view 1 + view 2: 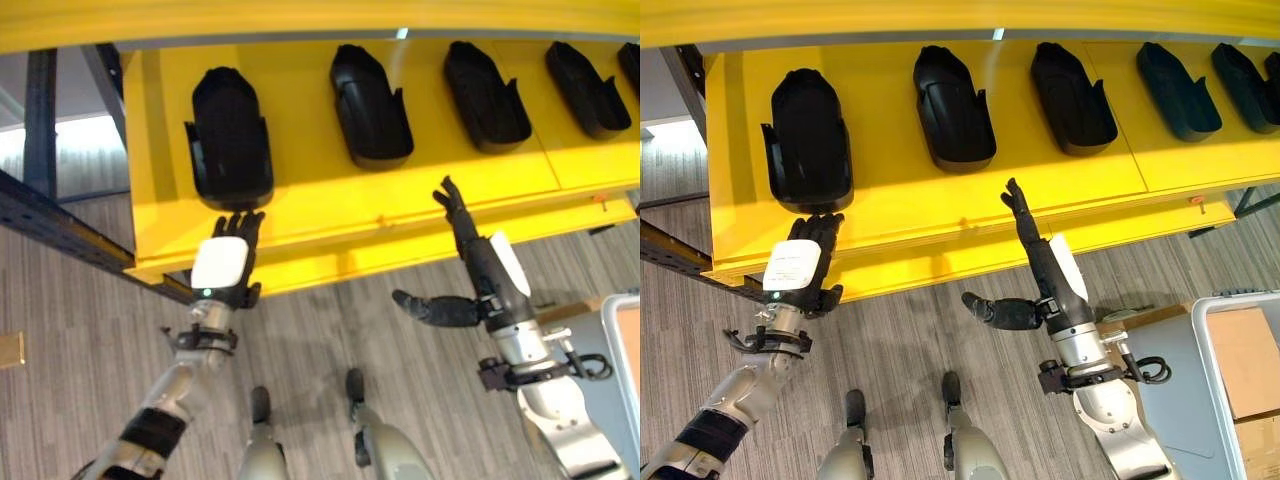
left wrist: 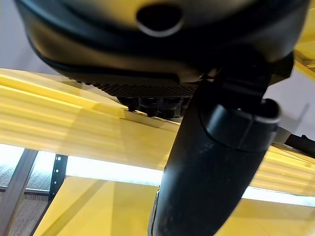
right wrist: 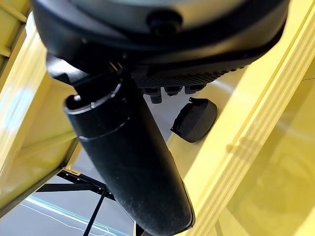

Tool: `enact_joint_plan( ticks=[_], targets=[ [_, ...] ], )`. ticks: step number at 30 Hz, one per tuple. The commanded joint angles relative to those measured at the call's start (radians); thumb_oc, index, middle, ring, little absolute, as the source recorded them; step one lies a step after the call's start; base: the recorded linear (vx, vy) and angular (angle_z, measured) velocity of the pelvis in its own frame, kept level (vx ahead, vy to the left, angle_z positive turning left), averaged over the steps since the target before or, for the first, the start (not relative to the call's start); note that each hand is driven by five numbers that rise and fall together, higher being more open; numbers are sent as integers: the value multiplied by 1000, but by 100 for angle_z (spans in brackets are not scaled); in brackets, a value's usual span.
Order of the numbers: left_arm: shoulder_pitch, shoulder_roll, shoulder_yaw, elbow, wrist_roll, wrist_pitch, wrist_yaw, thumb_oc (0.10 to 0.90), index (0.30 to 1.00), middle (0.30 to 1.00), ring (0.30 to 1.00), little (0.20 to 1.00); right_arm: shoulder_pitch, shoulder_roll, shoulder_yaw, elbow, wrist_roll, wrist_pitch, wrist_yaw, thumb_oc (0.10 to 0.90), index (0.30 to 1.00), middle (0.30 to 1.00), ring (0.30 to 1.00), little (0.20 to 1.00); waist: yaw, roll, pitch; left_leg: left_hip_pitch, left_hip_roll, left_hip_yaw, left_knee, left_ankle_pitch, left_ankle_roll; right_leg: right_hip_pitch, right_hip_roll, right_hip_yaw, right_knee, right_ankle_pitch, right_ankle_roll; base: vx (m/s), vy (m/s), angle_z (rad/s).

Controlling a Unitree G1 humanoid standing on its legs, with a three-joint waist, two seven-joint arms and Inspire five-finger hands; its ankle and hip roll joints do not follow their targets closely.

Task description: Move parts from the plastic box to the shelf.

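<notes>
Your left hand (image 1: 225, 262) rests straight-fingered against the leftmost part (image 1: 230, 140), likely nudging it square on the yellow shelf (image 1: 330, 215). Right hand (image 1: 1040, 262) hangs spread and empty beside the shelf edge; five more parts sit in the row.

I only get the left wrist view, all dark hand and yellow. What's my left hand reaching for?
Observer: Your left hand, fingers straight, is at the near end of the leftmost black part on the yellow shelf.
Operator: Are there more parts?
Observer: Yes, a row of black parts lies along the shelf.
Operator: Where's my other hand?
Observer: The right hand is open and empty, fingers pointing up at the shelf's front edge.
</notes>
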Motion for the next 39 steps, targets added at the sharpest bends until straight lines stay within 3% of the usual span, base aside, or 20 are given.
enact_joint_plan(
  ticks=[1, 39],
  targets=[
    [-124, -22, 3, 29, 9, -18, 78, 900, 1000, 1000, 1000, 1000, -88, -37, -48, -81, 40, -119, -56, 900, 1000, 1000, 1000, 1000, -29, 0, -43, -77, -13, -3, 140, -58, 55, -51, -13, -20, 227, -201, 21, 0, 0, 0],
    [-230, -12, -19, 111, -9, 14, 117, 900, 1000, 1000, 1000, 1000, -98, -49, -28, -87, 40, -130, -65, 900, 1000, 1000, 1000, 1000, -45, -1, -39, -106, -24, 5, 180, -88, 64, -77, -22, -1, 244, -200, 26, 0, 0, 0]
  ],
)
